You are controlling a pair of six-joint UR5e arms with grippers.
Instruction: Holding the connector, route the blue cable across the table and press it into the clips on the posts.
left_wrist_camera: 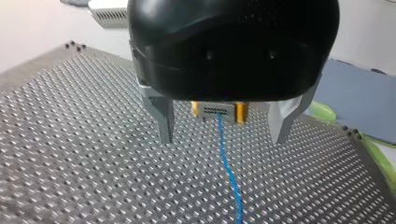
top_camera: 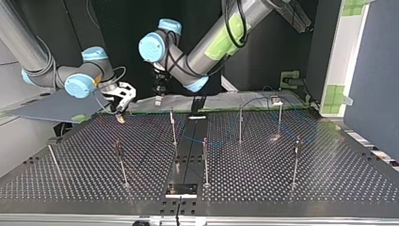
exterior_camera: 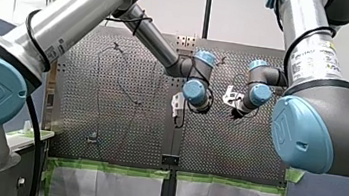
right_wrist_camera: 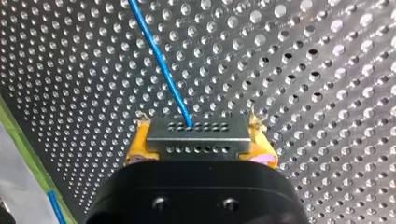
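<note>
Connector [right_wrist_camera: 196, 133] sits pinched between the yellow pads [right_wrist_camera: 139, 145] of my right gripper [right_wrist_camera: 201, 145]. The fingers are pressed onto its two ends and the grip looks square. Blue cable [right_wrist_camera: 161, 63] leaves the connector's front face and runs out over the perforated tabletop [top_camera: 329, 179]. In the top view this gripper hangs near the tabletop's far edge, at the view's left.

My left gripper [left_wrist_camera: 222, 137] has its metal fingers [left_wrist_camera: 164, 119] spread wide, holding nothing. Connector and cable show ahead of it, in line with the gap.

Posts [top_camera: 205, 160] stand upright across the tabletop, well apart. A faint blue line loops on the surface among those at the top view's right. Whether it sits in any clip is too small to tell.

Step in hand, as I read it: the carry, with the connector in grasp and no pressing under way. The next move calls for drawing the cable toward the nearest post, taut but not yanked, then lowering it into the clip. The free left gripper is placed to guide or press the line. Risk: slack snagging a post on the way.
</note>
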